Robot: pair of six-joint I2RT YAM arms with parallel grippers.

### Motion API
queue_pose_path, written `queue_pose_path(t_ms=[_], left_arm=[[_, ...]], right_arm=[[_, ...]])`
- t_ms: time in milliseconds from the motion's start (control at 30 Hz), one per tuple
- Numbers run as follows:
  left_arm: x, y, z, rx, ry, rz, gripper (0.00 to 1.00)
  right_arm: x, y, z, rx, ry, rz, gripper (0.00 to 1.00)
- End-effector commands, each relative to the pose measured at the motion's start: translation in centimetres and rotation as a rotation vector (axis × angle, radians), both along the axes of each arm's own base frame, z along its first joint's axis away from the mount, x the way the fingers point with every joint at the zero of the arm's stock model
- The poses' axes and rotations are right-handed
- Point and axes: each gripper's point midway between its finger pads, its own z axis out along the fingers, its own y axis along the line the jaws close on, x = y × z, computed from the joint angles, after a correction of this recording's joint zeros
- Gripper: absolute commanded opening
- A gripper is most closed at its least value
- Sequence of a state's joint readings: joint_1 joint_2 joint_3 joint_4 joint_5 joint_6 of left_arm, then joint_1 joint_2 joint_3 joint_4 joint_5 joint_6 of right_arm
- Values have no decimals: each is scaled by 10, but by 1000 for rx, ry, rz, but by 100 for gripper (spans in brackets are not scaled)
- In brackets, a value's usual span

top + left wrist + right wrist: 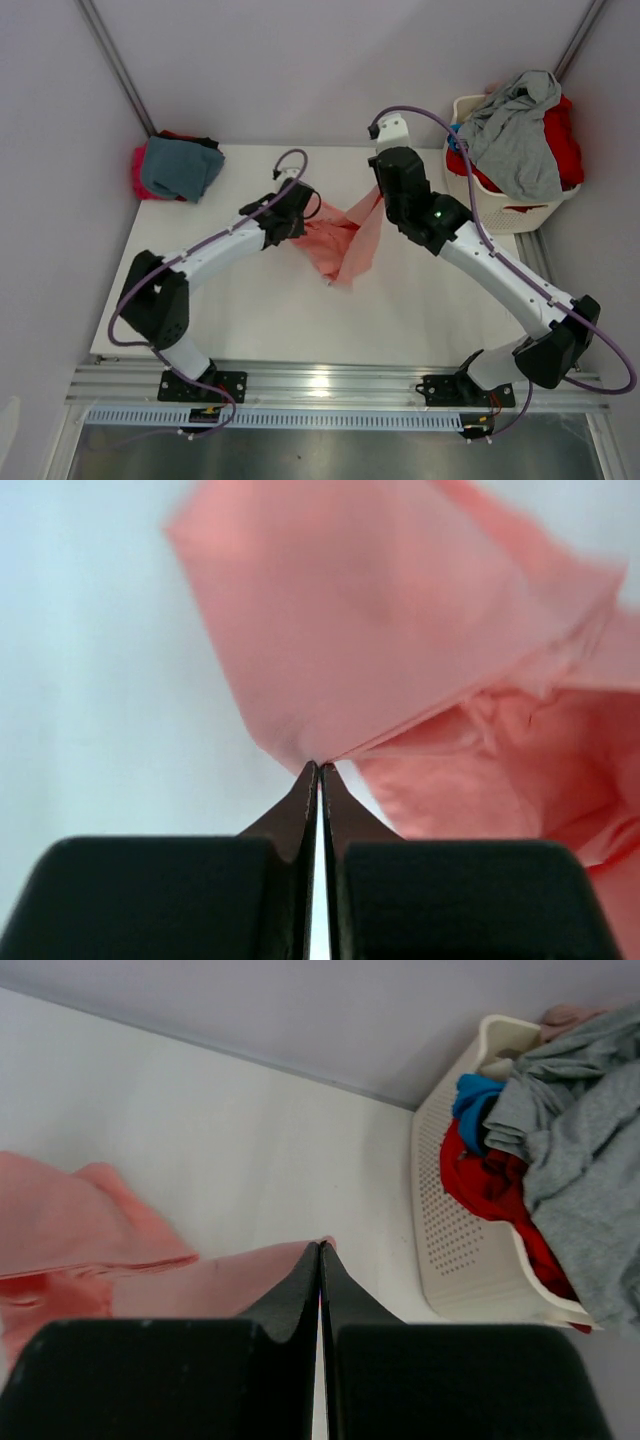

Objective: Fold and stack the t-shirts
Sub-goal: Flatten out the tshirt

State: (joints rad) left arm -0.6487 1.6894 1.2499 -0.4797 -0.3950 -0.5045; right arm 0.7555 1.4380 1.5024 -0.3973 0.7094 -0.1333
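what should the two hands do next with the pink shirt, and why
Probably draw both hands apart, to pull the cloth flat. The left hand and the right hand are each shut on an edge of the salmon-pink shirt, which hangs bunched and creased between them over the table.

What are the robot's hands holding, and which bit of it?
Both hold the pink t-shirt: left gripper pinches a folded corner, right gripper an edge on the other side.

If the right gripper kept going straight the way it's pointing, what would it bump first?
The right gripper pinches the pink t-shirt. Beyond that it would probably meet the wall before the white table, though depth is unclear. The laundry basket sits aside.
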Motion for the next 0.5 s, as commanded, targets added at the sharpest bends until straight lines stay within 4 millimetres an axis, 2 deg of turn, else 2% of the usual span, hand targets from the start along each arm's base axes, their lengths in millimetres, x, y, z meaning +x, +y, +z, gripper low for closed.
queue_pose_path(t_ms=[0, 67, 100, 133, 200, 300, 467], left_arm=[[2, 50, 60, 3, -122, 132, 1], [-3, 73, 73, 31, -144, 173, 1], [-6, 81, 91, 19, -181, 188, 1], [-10, 94, 95, 45, -178, 205, 1], [-17, 112, 120, 62, -235, 241, 1], [-28, 135, 145, 106, -290, 268, 1], [-61, 165, 221, 63, -487, 266, 1]], right_arm=[[0, -45, 45, 62, -113, -103, 0], [-1, -60, 55, 68, -132, -126, 0], [0, -72, 60, 72, -143, -148, 0], [0, -78, 64, 74, -151, -157, 0], [-3, -93, 79, 94, -177, -177, 0], [-5, -113, 96, 126, -206, -207, 0], [-7, -127, 120, 166, -247, -229, 0]])
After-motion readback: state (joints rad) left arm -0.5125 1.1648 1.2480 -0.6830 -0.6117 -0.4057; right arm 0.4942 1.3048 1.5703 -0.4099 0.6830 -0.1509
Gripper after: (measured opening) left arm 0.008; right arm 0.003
